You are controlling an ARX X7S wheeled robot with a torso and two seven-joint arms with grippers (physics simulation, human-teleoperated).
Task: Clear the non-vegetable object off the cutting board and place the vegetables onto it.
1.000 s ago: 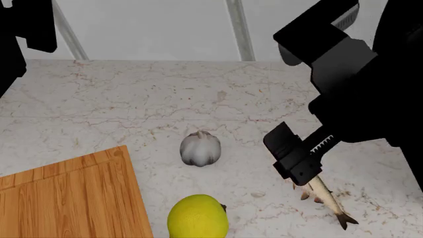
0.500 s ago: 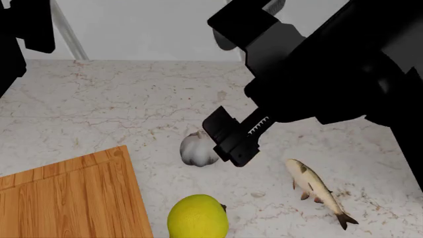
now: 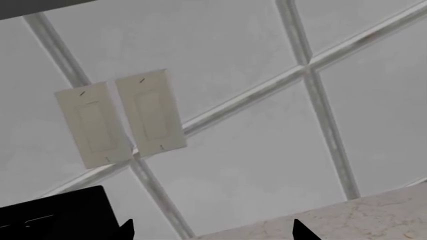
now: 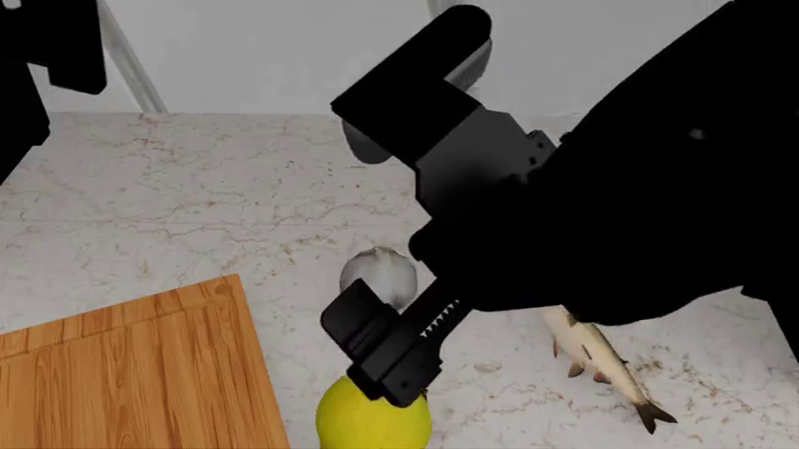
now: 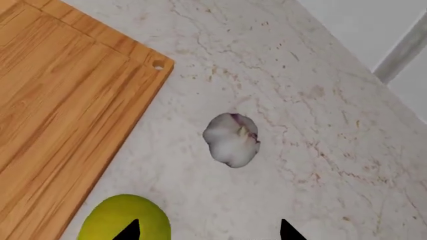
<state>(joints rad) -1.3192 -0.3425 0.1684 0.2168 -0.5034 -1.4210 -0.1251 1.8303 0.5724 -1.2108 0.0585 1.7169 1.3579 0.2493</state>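
Note:
The wooden cutting board (image 4: 125, 374) lies at the lower left with nothing on the part I can see. The fish (image 4: 602, 363) lies on the marble to the right, well off the board. A yellow-green round vegetable (image 4: 355, 421) sits by the board's right edge, and the garlic bulb (image 4: 372, 266) is just behind it, partly hidden by my arm. My right gripper (image 4: 389, 363) hangs open over these two, holding nothing. The right wrist view shows the garlic (image 5: 231, 140), the yellow vegetable (image 5: 117, 220) under one fingertip, and the board (image 5: 60, 110). My left gripper (image 3: 213, 232) is open and faces the wall.
The marble counter (image 4: 212, 206) runs back to a pale panelled wall (image 4: 275, 56). Two wall switch plates (image 3: 120, 117) show in the left wrist view. My left arm (image 4: 37, 56) is raised at the far left. The right arm hides much of the counter's right side.
My right arm has swung left, away from the fish, and now hangs over the yellow vegetable and the garlic. The fish stays on the counter. The left arm has not moved.

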